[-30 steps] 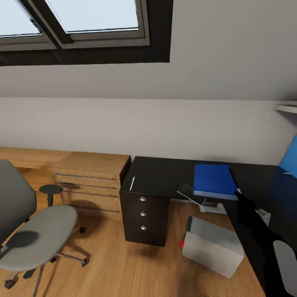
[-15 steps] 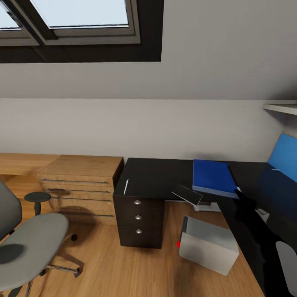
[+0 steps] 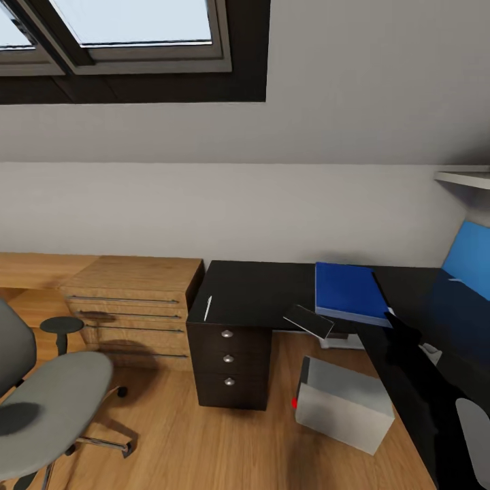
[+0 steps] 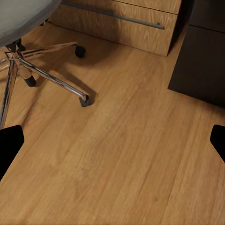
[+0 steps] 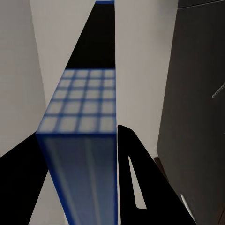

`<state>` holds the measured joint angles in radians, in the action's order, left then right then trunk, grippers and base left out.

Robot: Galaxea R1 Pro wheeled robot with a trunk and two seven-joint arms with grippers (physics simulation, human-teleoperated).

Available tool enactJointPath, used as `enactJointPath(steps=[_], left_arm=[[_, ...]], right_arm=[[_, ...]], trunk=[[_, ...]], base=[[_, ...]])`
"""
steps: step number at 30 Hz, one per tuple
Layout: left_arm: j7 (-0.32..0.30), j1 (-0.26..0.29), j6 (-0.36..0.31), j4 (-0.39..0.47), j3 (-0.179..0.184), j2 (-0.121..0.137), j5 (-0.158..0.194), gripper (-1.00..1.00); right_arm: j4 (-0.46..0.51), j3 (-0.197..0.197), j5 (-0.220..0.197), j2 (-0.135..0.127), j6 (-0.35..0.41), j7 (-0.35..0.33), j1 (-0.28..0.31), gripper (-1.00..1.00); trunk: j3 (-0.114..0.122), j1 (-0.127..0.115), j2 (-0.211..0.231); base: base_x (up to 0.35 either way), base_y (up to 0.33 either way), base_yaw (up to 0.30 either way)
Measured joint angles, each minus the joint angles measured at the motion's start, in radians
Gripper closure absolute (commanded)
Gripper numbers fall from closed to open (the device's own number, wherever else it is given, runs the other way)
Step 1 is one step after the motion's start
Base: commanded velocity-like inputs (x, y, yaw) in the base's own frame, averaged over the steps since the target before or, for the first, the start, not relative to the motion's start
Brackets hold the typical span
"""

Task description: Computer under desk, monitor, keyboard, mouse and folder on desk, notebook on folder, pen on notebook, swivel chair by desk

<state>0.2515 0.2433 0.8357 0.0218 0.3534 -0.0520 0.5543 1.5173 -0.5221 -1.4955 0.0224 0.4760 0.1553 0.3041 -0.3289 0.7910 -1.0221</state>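
Desk (image 3: 435, 299) runs along our right, its black top meeting the dark three-drawer unit (image 3: 231, 354), where the pen (image 3: 207, 307) lies. Our swivel chair (image 3: 47, 401) stands well apart, the computer (image 3: 344, 405) on the floor beneath the desk edge. We pinch the blue folder (image 3: 348, 292) with our right gripper (image 5: 79, 154); our left gripper (image 4: 112, 140) hangs spread over bare floor.

Blue folder (image 3: 348, 291) is held above the black desk (image 3: 265, 289); grey computer (image 3: 344, 403) sits on the floor below.
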Motion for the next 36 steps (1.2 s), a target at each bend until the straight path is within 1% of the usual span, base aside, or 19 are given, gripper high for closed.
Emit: enactJointPath(steps=[7, 14, 16, 18, 19, 20, 22, 23, 25, 26, 29, 32, 34, 36], left_arm=[[0.000, 0.000, 0.000, 0.000, 0.000, 0.000, 0.000, -1.00], [0.000, 0.000, 0.000, 0.000, 0.000, 0.000, 0.000, -1.00], [0.000, 0.000, 0.000, 0.000, 0.000, 0.000, 0.000, -1.00], [0.000, 0.000, 0.000, 0.000, 0.000, 0.000, 0.000, -1.00], [0.000, 0.000, 0.000, 0.000, 0.000, 0.000, 0.000, -1.00], [0.000, 0.000, 0.000, 0.000, 0.000, 0.000, 0.000, -1.00], [0.000, 0.000, -0.001, 0.000, 0.000, 0.000, 0.000, -1.00], [0.000, 0.000, 0.000, 0.000, 0.000, 0.000, 0.000, -1.00], [0.000, 0.000, 0.000, 0.000, 0.000, -0.001, 0.000, -1.00], [0.001, 0.000, 0.000, 0.000, 0.000, -0.001, 0.000, -1.00], [0.002, 0.000, -0.001, 0.000, 0.000, -0.001, 0.000, -1.00], [0.003, 0.000, -0.003, 0.000, 0.000, 0.000, 0.000, -1.00], [0.002, 0.000, -0.009, 0.000, 0.001, -0.001, 0.000, -1.00], [0.001, 0.000, -0.019, 0.000, 0.001, -0.001, 0.000, -1.00]], right_arm=[[-0.002, -0.002, 0.002, 0.003, -0.007, 0.005, 0.000, 1.00], [-0.019, 0.000, 0.010, 0.001, -0.070, 0.009, 0.000, 1.00], [-0.053, 0.009, 0.040, 0.002, -0.120, 0.019, 0.000, 1.00], [-0.085, 0.021, 0.091, 0.002, -0.163, 0.025, 0.000, 1.00], [-0.091, 0.023, 0.104, 0.003, -0.174, 0.025, 0.000, 1.00], [-0.098, 0.027, 0.126, 0.004, -0.196, 0.027, 0.000, 1.00], [-0.105, 0.033, 0.147, 0.005, -0.227, 0.027, 0.000, 1.00], [-0.108, 0.044, 0.156, 0.006, -0.242, 0.027, 0.000, 1.00], [-0.113, 0.077, 0.166, 0.007, -0.270, 0.028, 0.000, 1.00], [-0.113, 0.086, 0.169, 0.007, -0.279, 0.028, 0.000, 1.00], [-0.112, 0.136, 0.173, 0.007, -0.328, 0.024, 0.000, 1.00], [-0.105, 0.170, 0.172, 0.008, -0.345, 0.016, 0.000, 1.00], [-0.107, 0.183, 0.171, 0.009, -0.351, 0.000, 0.000, 1.00], [-0.114, 0.204, 0.172, 0.011, -0.365, -0.016, 0.001, 1.00]], trunk=[[0.000, 0.000, 0.000], [0.000, 0.000, 0.000], [0.000, 0.000, 0.000], [0.000, 0.000, 0.000], [0.000, 0.000, 0.000], [0.000, 0.000, 0.000], [0.000, 0.000, 0.000], [0.000, 0.000, 0.000], [0.000, 0.000, 0.000], [0.000, 0.000, 0.000], [0.000, 0.000, 0.000], [0.000, 0.000, 0.000], [0.000, 0.000, 0.000], [0.000, 0.000, 0.000]], base=[[0.000, 0.000, -0.032], [0.000, 0.000, -0.232], [0.000, 0.000, -0.259], [0.000, 0.000, -0.260], [0.000, 0.000, -0.261], [0.000, 0.000, -0.261], [0.000, 0.000, -0.261], [0.000, 0.000, -0.262], [0.000, 0.000, -0.262], [0.000, 0.000, -0.262], [0.000, 0.000, -0.153], [0.000, 0.000, -0.041], [0.000, 0.000, -0.012], [0.000, 0.000, -0.005]])
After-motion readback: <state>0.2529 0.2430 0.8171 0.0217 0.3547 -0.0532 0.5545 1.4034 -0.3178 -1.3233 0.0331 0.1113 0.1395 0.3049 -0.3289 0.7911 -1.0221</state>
